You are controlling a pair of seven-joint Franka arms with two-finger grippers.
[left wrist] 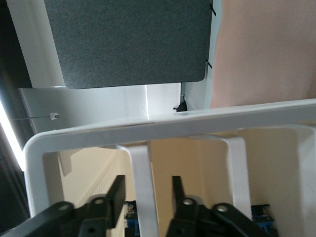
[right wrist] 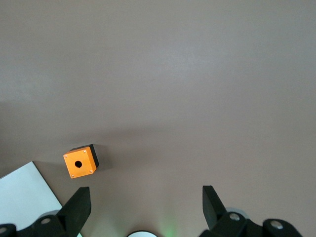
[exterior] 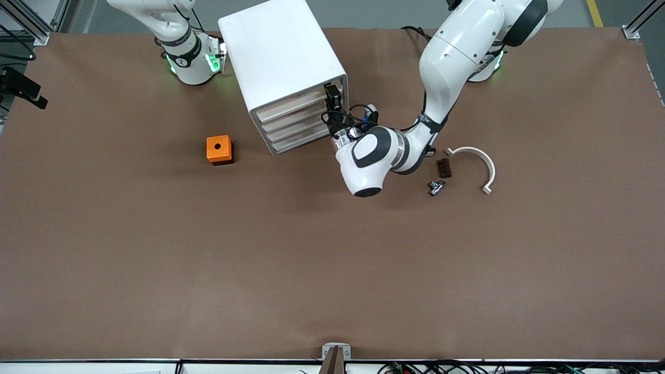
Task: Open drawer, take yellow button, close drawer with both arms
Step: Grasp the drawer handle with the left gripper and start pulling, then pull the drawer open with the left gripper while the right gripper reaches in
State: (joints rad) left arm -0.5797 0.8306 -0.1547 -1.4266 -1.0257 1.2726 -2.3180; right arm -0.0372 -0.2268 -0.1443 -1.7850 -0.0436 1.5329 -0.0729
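Note:
The white cabinet (exterior: 280, 57) stands toward the arms' bases, its four cream fronts facing the front camera at an angle. The top drawer (exterior: 296, 102) sits flush in it, closed. My left gripper (exterior: 331, 93) is at that drawer's front, at the corner toward the left arm's end. In the left wrist view my left gripper (left wrist: 146, 181) is open, its fingers on either side of a white strip (left wrist: 140, 163) beside the top cream front (left wrist: 81, 165), with a gap on each side. My right gripper (right wrist: 144, 190) hangs open over bare table, holding nothing. The button is hidden.
An orange cube with a hole (exterior: 219, 149) lies toward the right arm's end, beside the cabinet, and shows as the orange cube (right wrist: 80, 163) in the right wrist view. Near the left arm lie a dark brown part (exterior: 444, 168), a small metal piece (exterior: 437, 187) and a white curved bracket (exterior: 480, 162).

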